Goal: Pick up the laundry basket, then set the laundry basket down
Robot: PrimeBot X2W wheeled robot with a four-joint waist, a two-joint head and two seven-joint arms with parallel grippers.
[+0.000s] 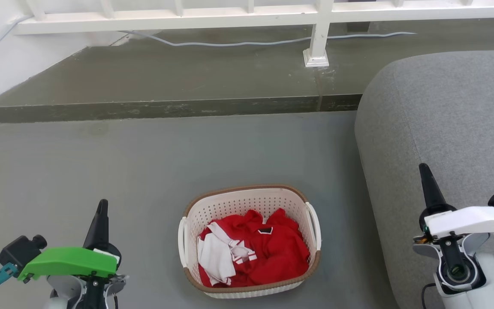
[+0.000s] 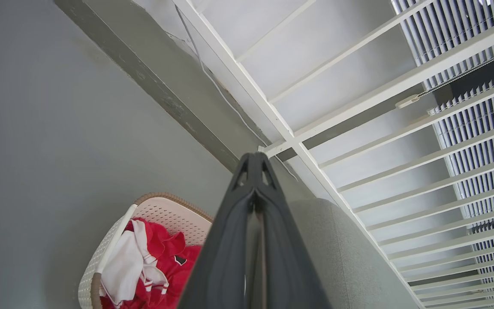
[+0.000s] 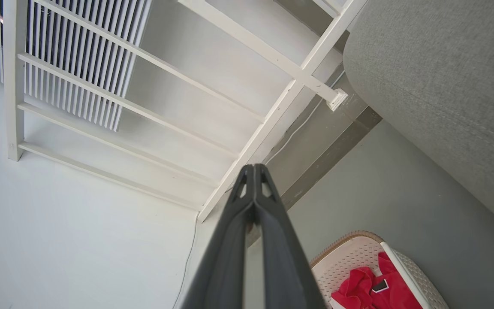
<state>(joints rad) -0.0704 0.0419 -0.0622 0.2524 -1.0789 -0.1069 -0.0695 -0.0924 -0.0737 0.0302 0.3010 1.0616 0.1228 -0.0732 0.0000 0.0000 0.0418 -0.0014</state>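
Left gripper (image 1: 102, 205) and right gripper (image 1: 423, 169) are both seen with fingers pressed together, nothing held. Laundry basket (image 1: 247, 204) is parked on the floor (image 1: 101, 163) between them, well apart from each, red clothes (image 1: 281, 253) piled inside.

Btm of laundry basket (image 1: 238, 204) hidden under clothes (image 1: 277, 253), maybe 2 garments.
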